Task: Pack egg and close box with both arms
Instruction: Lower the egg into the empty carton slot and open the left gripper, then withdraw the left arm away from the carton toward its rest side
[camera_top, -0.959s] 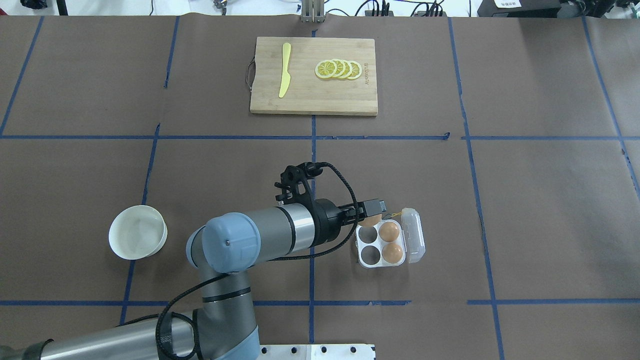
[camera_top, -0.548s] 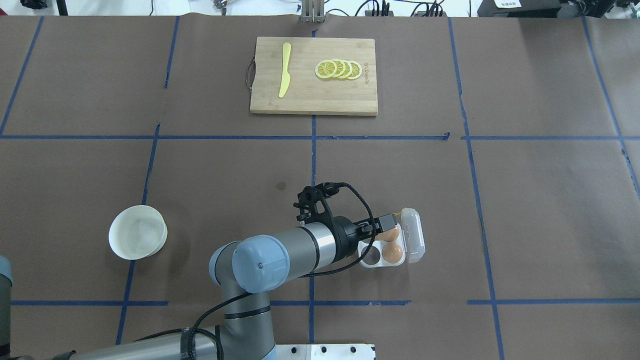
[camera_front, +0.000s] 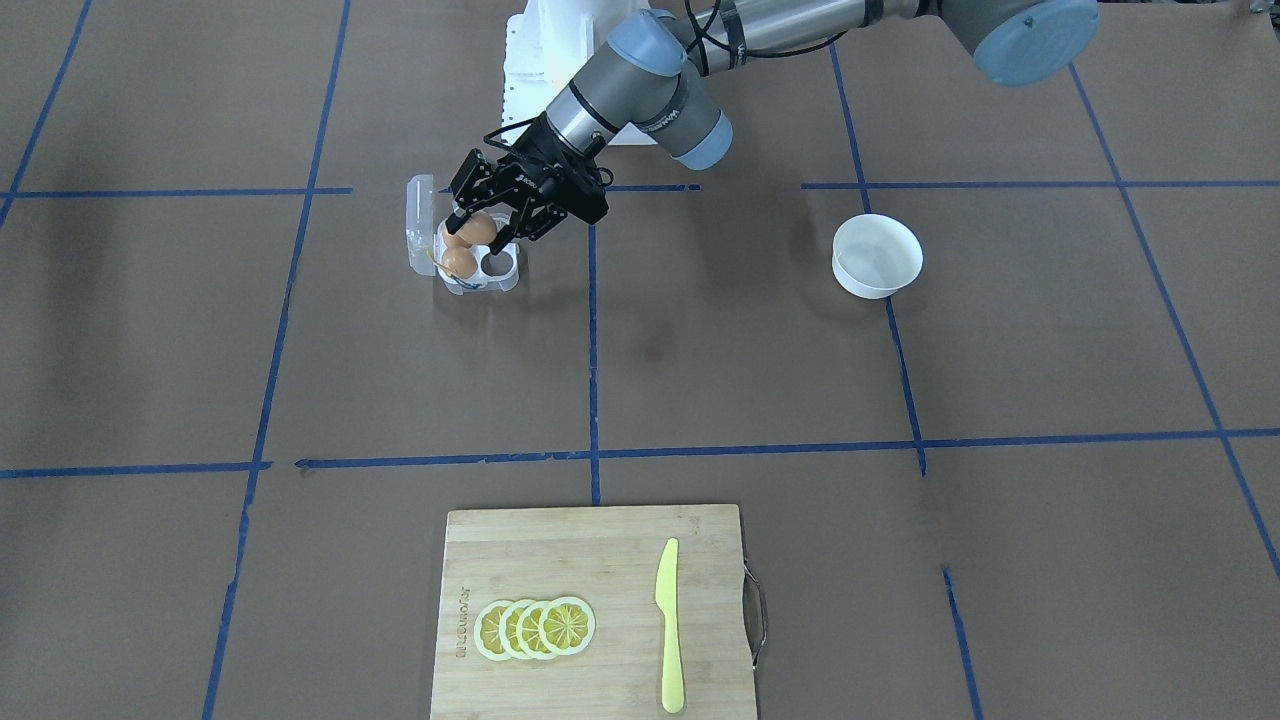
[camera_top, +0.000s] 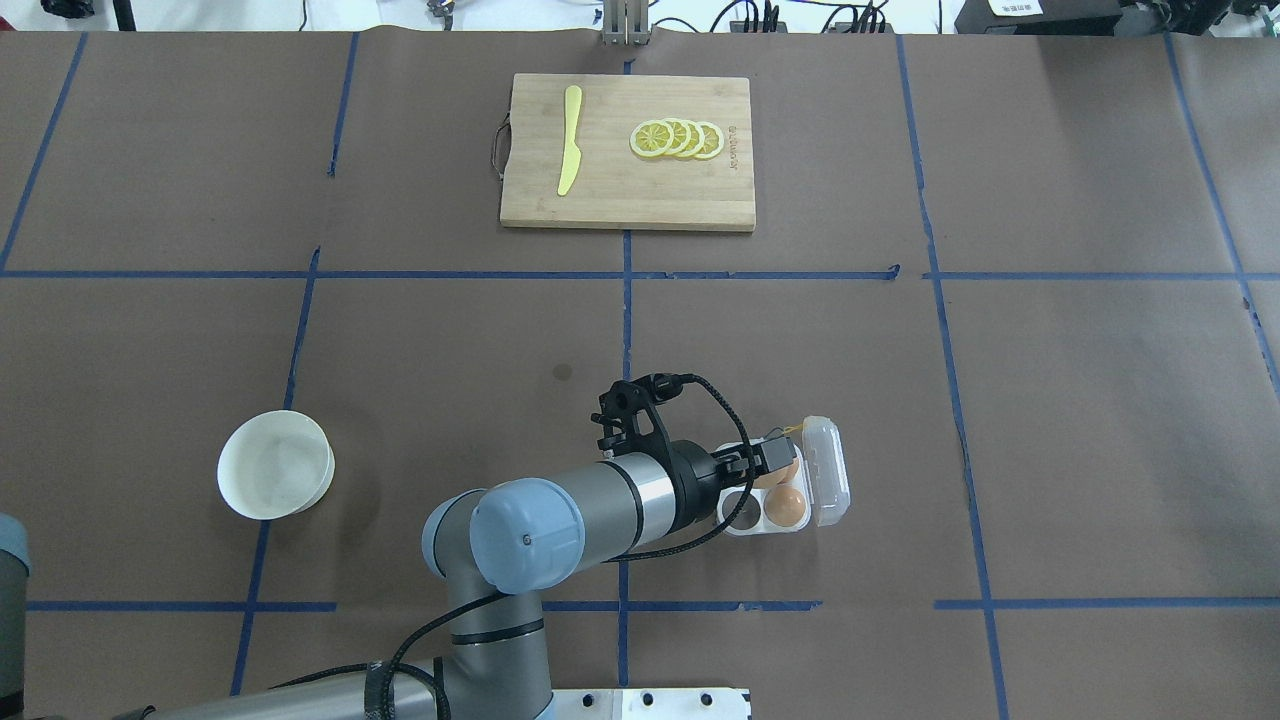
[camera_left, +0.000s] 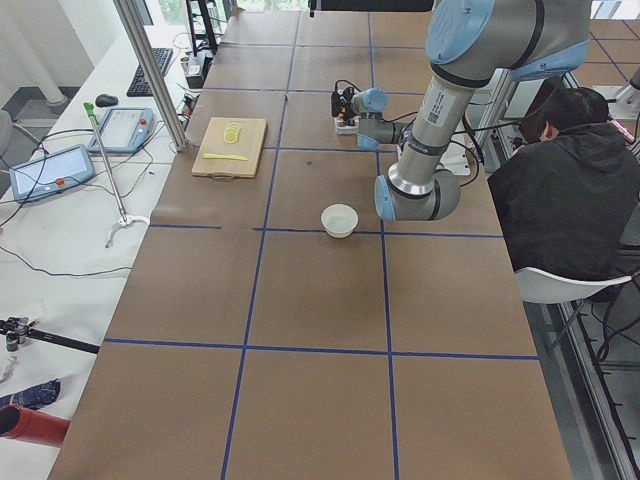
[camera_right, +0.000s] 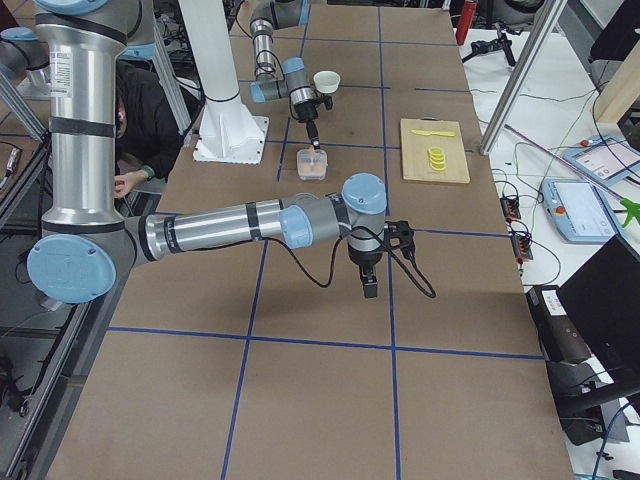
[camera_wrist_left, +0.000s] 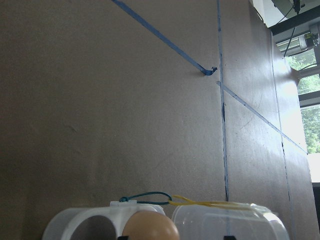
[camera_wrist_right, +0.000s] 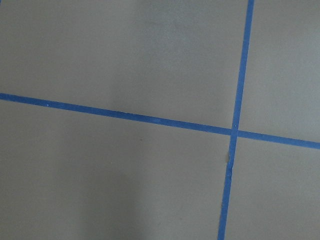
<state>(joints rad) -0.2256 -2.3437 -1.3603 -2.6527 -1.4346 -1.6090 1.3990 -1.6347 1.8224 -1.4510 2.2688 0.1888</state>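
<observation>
The clear egg box (camera_top: 744, 522) lies open near the table's front, its lid (camera_top: 830, 470) folded to the right. It also shows in the front view (camera_front: 505, 282). Two eggs sit in its right cups (camera_top: 787, 504) (camera_front: 459, 262). One left cup (camera_top: 742, 507) is empty. My left gripper (camera_front: 487, 226) is opening around a third egg (camera_front: 480, 229), low over the box's left cups. In the overhead view the gripper (camera_top: 768, 458) partly hides that egg. The left wrist view shows an egg (camera_wrist_left: 150, 228) and yellow string (camera_wrist_left: 200, 203). My right gripper (camera_right: 370, 290) hangs over bare table, and I cannot tell its state.
A white bowl (camera_top: 275, 465) stands to the left of the left arm. A wooden cutting board (camera_top: 628, 195) with a yellow knife (camera_top: 569, 140) and lemon slices (camera_top: 677, 139) lies at the far centre. An operator (camera_left: 565, 170) sits beside the robot.
My left gripper has carried the egg right and toward the robot, from the box's far left corner to over its left cups. In the last half second it barely moved.
</observation>
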